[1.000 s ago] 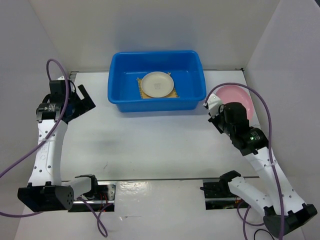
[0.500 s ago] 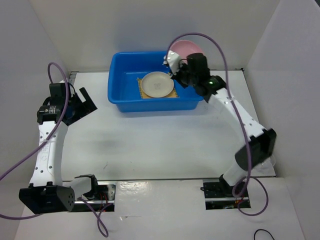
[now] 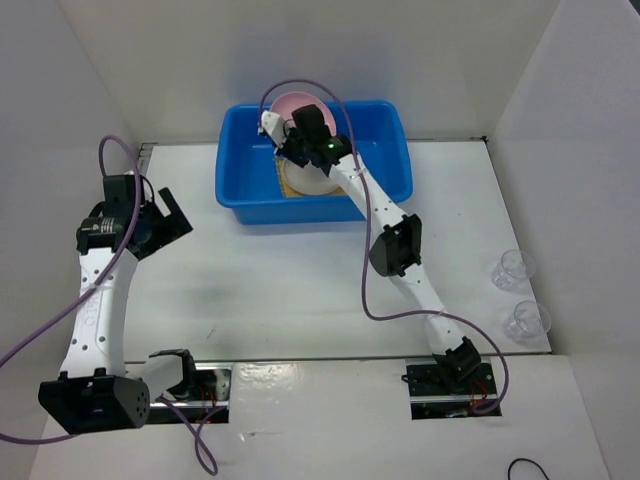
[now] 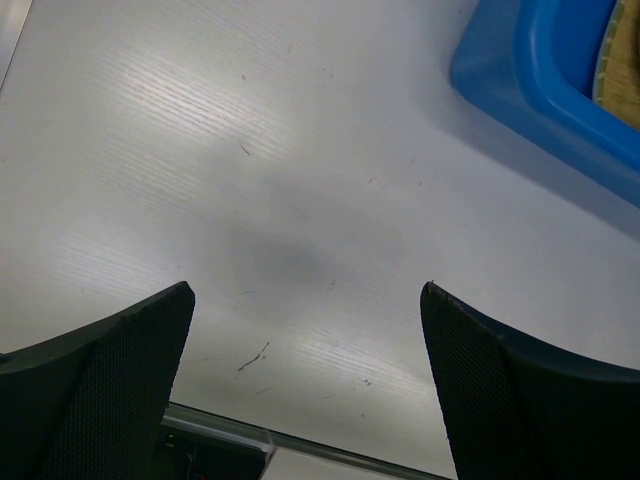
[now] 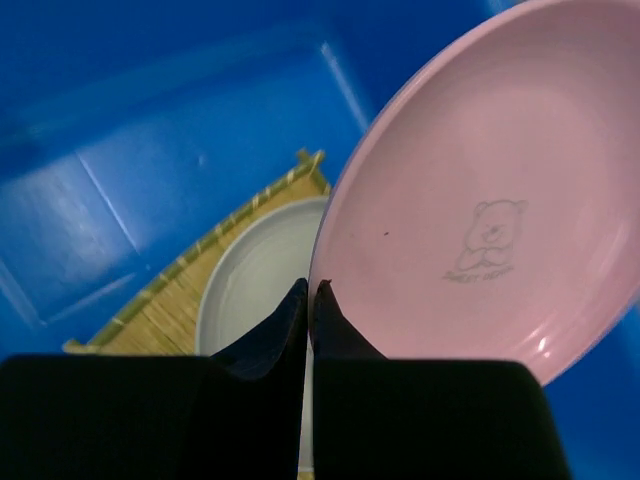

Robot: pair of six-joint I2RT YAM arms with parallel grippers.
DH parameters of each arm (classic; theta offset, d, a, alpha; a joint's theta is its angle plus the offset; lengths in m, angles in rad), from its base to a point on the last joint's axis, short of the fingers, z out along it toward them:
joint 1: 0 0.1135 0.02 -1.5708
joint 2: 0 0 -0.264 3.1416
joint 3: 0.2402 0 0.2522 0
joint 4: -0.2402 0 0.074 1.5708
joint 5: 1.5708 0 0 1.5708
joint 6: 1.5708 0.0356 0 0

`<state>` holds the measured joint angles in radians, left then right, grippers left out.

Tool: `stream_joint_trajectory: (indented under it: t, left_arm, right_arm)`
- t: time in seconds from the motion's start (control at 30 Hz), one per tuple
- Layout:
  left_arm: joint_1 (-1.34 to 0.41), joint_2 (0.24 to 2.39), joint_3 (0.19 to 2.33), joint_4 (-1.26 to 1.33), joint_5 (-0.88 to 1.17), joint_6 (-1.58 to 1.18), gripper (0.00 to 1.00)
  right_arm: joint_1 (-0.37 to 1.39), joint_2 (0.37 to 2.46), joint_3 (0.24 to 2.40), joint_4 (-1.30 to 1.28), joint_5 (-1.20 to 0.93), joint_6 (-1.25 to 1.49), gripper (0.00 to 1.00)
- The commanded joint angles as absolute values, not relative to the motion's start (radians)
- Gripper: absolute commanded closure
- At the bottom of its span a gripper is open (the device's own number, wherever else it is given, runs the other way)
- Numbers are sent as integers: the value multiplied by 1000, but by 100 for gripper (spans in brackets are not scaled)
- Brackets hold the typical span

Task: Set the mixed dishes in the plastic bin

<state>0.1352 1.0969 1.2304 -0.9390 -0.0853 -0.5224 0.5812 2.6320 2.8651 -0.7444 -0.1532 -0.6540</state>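
Right tool (image 5: 308, 296) clamps tilted pink plate (image 5: 480, 200) by its rim above cream plate (image 5: 250, 285) and mat (image 5: 165, 315), inside bin (image 3: 396, 160) at desk (image 3: 300, 285) far edge; left tool (image 4: 305, 292) gapes.

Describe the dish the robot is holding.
Find the big blue tub at the back of the table. Above it, the right claw pinches a round pink plate by its rim, tilted. Unlike the cream plate lying flat below, it carries a small bear drawing.

White table (image 3: 300, 285), small dark scuff (image 4: 254, 357); white walls (image 3: 300, 50) behind, beside.
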Motion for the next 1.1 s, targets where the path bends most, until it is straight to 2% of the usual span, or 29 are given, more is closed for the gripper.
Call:
stream_joint_trajectory:
  t: [0.0, 0.07, 0.1, 0.13, 0.2, 0.57, 0.67, 0.7, 0.77, 0.87, 0.9, 1.0, 1.07]
  left_arm:
    - [140, 1111, 1230, -936, -129, -499, 0]
    - [140, 1135, 1230, -927, -129, -499, 0]
    - [140, 1135, 1230, -927, -129, -499, 0]
    - [140, 1144, 1230, -927, -120, -499, 0]
    - [140, 1144, 1221, -917, -120, -489, 0]
    - [140, 1144, 1177, -897, -120, -489, 0]
    - [140, 1144, 1177, -906, -129, -489, 0]
    - [140, 1144, 1177, -907, -129, -489, 0]
    - [140, 1144, 1167, -907, -129, -489, 0]
    - [140, 1134, 1167, -907, -129, -489, 0]
    - [140, 1134, 1167, -907, -129, -489, 0]
    - [140, 1123, 1167, -907, -129, -489, 0]
    - [140, 1112, 1167, -907, -129, -489, 0]
  right_arm:
    - [624, 2683, 2903, -812, -69, -724, 100]
    - [624, 2738, 3010, -845, -80, -733, 100]
    - [624, 2834, 3119, -909, -71, -733, 100]
    - [636, 2817, 3065, -897, -46, -733, 100]
    - [627, 2844, 3139, -945, -63, -709, 100]
    - [586, 2902, 3134, -1020, -55, -732, 99]
    - [577, 2893, 3134, -1020, -55, -732, 88]
    - [577, 2893, 3134, -1020, -66, -732, 77]
    - [577, 2852, 3134, -1020, -66, -732, 68]
    - [568, 2760, 3134, -1029, -87, -697, 48]
    - [555, 2729, 3134, -1029, -110, -681, 34]
    - [541, 2593, 3134, -1051, -85, -597, 2]
    - [500, 2518, 3134, -1060, -45, -545, 2]
